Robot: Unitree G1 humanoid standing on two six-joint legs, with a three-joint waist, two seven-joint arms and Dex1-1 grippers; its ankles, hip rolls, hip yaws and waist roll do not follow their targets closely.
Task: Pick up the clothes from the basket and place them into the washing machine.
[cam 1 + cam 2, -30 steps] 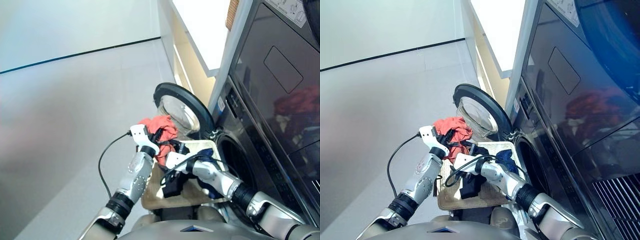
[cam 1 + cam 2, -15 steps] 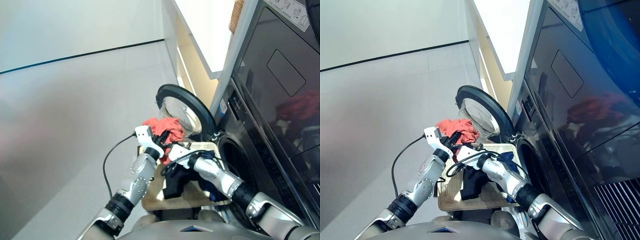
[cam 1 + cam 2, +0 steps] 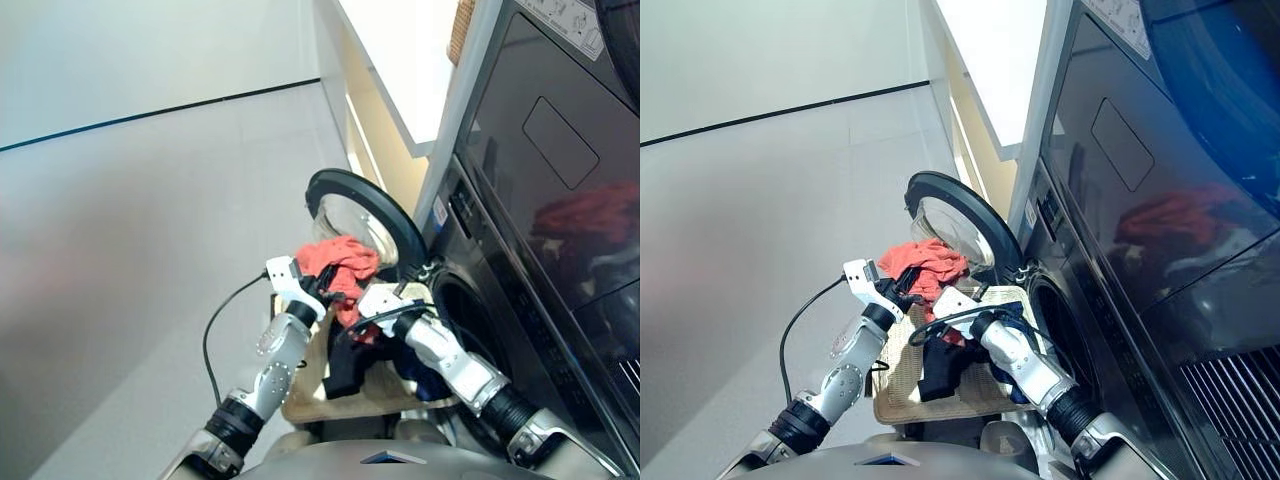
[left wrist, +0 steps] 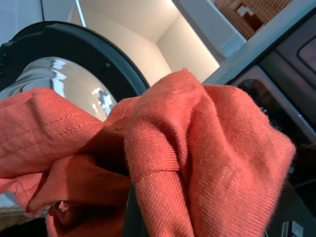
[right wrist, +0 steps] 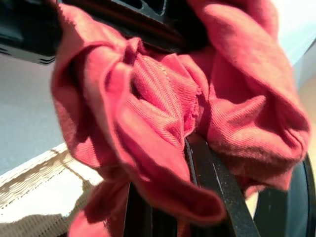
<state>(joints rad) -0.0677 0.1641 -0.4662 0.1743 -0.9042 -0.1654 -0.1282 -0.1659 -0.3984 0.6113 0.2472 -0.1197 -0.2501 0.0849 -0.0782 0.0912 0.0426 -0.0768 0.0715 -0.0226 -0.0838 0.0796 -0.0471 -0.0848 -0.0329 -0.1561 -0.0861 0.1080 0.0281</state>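
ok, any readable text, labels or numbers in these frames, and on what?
White label at the top of the dark flat-panelled appliance: printed marks, too small to read.
Small sticker on the washing machine front, by the open door: blurred, unreadable.
Nothing legible on the orange-red garment, basket or grippers.

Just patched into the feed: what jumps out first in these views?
The orange-red garment grabs the eye: bunched and lifted above the basket, with the left end effector and right end effector both at it. Right behind it the washing machine's round door stands open beside the dark porthole. A black garment and a navy one lie in the basket.
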